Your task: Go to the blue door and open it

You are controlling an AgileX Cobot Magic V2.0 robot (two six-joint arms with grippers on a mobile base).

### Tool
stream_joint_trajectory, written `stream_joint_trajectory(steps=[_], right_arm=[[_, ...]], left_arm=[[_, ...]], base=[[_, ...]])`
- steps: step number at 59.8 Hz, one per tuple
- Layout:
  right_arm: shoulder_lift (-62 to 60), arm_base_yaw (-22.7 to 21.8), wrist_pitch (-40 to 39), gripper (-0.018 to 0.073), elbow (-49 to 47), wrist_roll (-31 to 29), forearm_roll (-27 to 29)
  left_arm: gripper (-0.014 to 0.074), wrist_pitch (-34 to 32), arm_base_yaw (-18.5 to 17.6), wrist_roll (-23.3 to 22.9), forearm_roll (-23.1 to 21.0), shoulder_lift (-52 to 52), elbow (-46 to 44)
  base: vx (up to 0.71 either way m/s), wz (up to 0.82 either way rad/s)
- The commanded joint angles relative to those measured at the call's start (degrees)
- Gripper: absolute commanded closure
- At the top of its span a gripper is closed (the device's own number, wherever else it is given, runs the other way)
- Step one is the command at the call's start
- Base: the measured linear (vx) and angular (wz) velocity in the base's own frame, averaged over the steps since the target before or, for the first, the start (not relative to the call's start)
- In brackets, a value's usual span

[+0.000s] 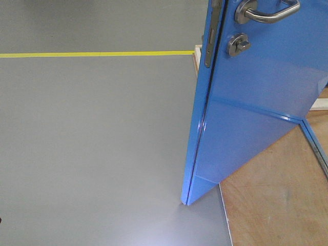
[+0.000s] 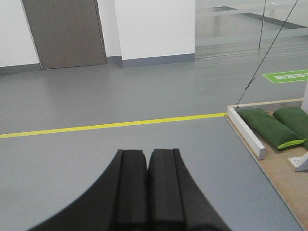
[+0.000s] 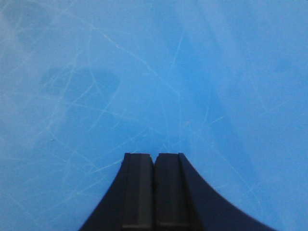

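Observation:
The blue door point(image 1: 256, 102) fills the right of the front view, swung ajar with its edge toward me. Its silver lever handle point(image 1: 269, 11), round thumb-turn lock point(image 1: 238, 45) and latch plate point(image 1: 210, 41) show at the top. The door's scratched blue face point(image 3: 154, 72) fills the right wrist view, close in front of my right gripper point(image 3: 154, 156), which is shut and empty. My left gripper point(image 2: 147, 153) is shut and empty, pointing over grey floor away from the door. Neither gripper shows in the front view.
A yellow floor line point(image 1: 92, 53) crosses the grey floor. The door stands on a plywood base point(image 1: 271, 205) with a white wooden rail point(image 2: 245, 132). Green sandbags point(image 2: 269, 126) lie on the base. A grey door point(image 2: 65, 31) and glass wall stand far off.

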Motion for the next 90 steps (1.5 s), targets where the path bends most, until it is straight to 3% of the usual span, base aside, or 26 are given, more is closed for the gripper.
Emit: stream_joint_trajectory(steps=[1,90], right_arm=[[-2.19,0.09,-1.65,0.0567,-1.58,-0.53,0.92],[-2.19,0.09,-1.52,0.0567,-1.58,-0.53,0.92]], left_arm=[[0.0526,-4.81,-0.44,-0.18,0.0,-0.81,0.34],[0.0526,-4.81,-0.44,-0.18,0.0,-0.81,0.34]], base=[[0.0,0.0],[0.13,0.04]])
